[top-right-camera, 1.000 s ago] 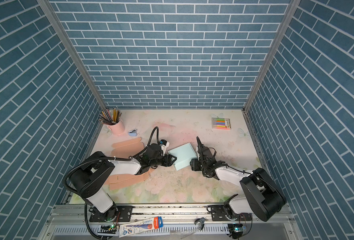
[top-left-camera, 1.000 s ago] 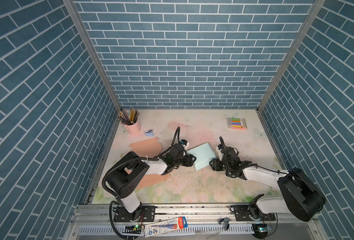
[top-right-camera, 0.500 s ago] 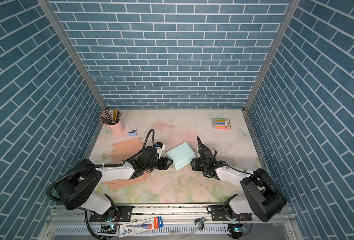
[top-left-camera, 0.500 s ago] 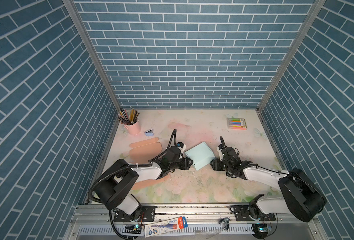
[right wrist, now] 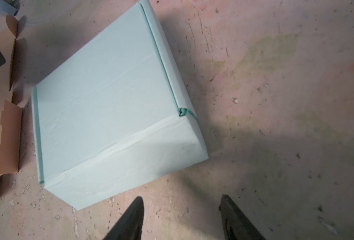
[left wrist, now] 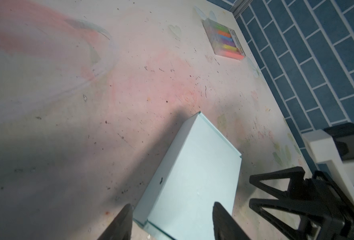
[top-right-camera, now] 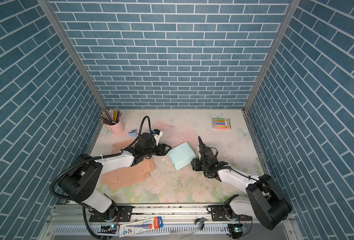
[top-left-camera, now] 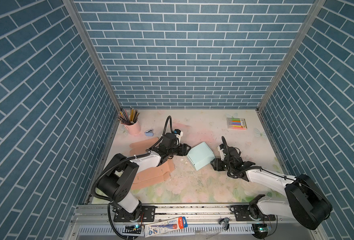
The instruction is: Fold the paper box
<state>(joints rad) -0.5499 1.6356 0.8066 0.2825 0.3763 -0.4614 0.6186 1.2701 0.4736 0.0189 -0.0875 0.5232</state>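
The paper box (top-left-camera: 200,154) (top-right-camera: 181,155) is light teal, folded shut, and lies flat mid-table. My left gripper (top-left-camera: 187,149) (top-right-camera: 168,150) is open at the box's left corner. In the left wrist view one fingertip (left wrist: 128,207) sits just off the box's (left wrist: 192,176) edge and the other hangs over its top, gripping nothing. My right gripper (top-left-camera: 214,164) (top-right-camera: 193,164) is open beside the box's right corner. In the right wrist view the right gripper (right wrist: 181,200) is over bare table, a little short of the box (right wrist: 109,104).
Flat salmon cardboard sheets (top-left-camera: 151,175) lie under and beside the left arm. At the back left stand a pink cup of pencils (top-left-camera: 131,124) and a small blue stapler (top-left-camera: 149,132). A pack of markers (top-left-camera: 236,123) lies at the back right. Brick walls close three sides.
The left arm has shifted its pose, its wrist drawing slightly back while the gripper stays by the box's left corner. The box and the right arm look unmoved.
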